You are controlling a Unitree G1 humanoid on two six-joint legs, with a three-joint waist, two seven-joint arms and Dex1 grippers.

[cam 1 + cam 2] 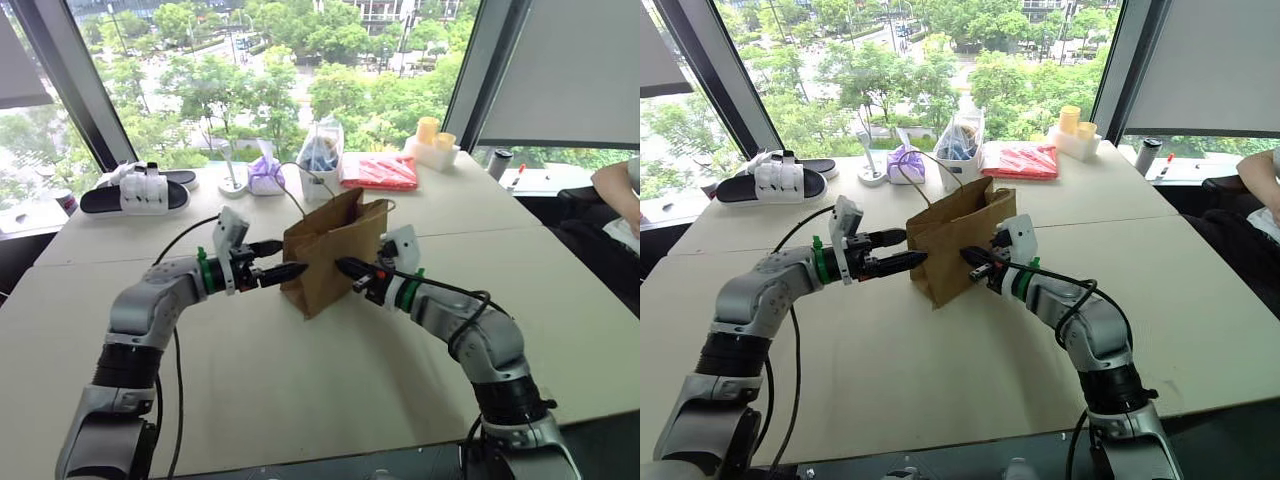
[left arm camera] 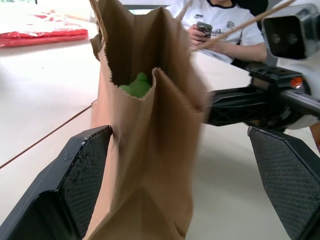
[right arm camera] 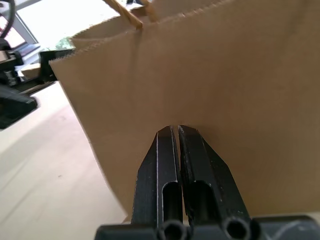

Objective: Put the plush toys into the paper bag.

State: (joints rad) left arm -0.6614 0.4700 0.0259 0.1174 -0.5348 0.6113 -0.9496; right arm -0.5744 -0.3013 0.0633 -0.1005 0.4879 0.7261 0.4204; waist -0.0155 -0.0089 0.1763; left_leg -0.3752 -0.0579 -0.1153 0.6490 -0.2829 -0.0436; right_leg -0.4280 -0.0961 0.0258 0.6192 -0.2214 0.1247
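The plain brown kraft paper bag [image 1: 328, 250] with thin tan cord handles stands upright in the middle of the pale bench [image 1: 300, 390], between my two hands. My left hand [image 1: 281, 262] is spread wide, its black fingers reaching in level at the bag's narrow side; in my left wrist view the two pads flank that side without pinching it. My right hand [image 1: 346, 266] has its fingers pressed together on nothing, their tips at the bag's broad face on the opposite side; I cannot tell whether they quite touch the paper.

Down in the bag's open mouth I can see a light green rounded plush toy [image 2: 136, 86], so that one is already inside. The orange toy I cannot make out from here; it may lie deeper in the bag, hidden by the paper.

I judge the step in hand to be steadying or tidying the bag now that at least one toy is in. To do it well I should keep both hands low and level, push only gently from each side so the light paper does not buckle or tip, and keep the mouth open. The loop handle [image 1: 300, 190] arching above the rim could snag a finger, so I should steer clear of it.
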